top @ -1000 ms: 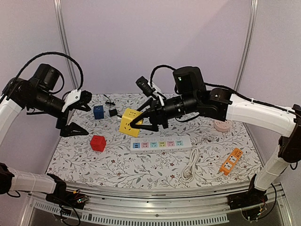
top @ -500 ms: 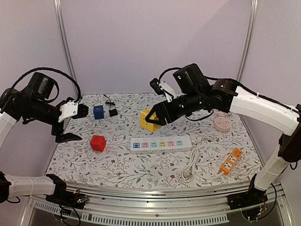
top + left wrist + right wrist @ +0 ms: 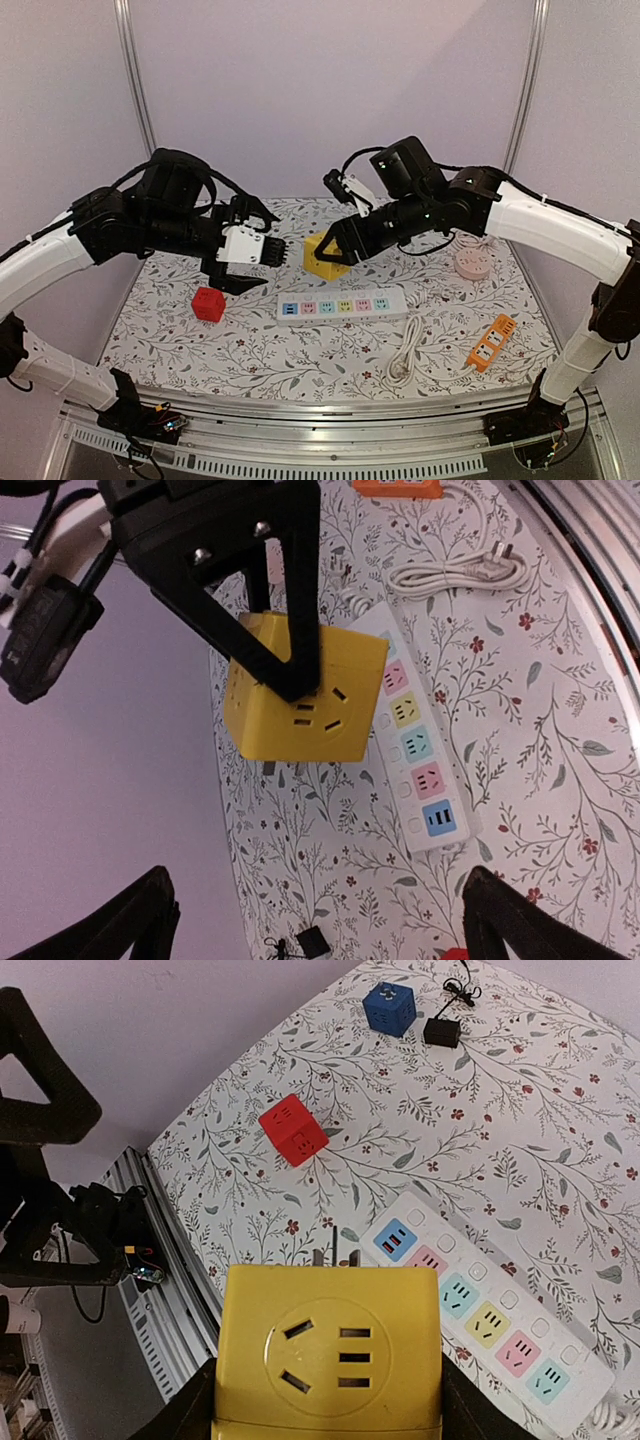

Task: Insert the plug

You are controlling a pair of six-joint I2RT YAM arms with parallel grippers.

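Yellow cube [image 3: 322, 260] hanging at frame centre, right gripper [image 3: 335, 248] clamping it, prongs facing white strip [image 3: 343, 307] lower in frame. Step probably being left gripper's approach to the cube; next move calling for reaching it, then taking hold. Left gripper [image 3: 262, 252] gaping, holding nothing.

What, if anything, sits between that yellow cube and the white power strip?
Nothing visible. The cube, in the right gripper, hangs near the strip, whose sockets are all bare. The open left gripper hovers off to the cube's left, not between them.
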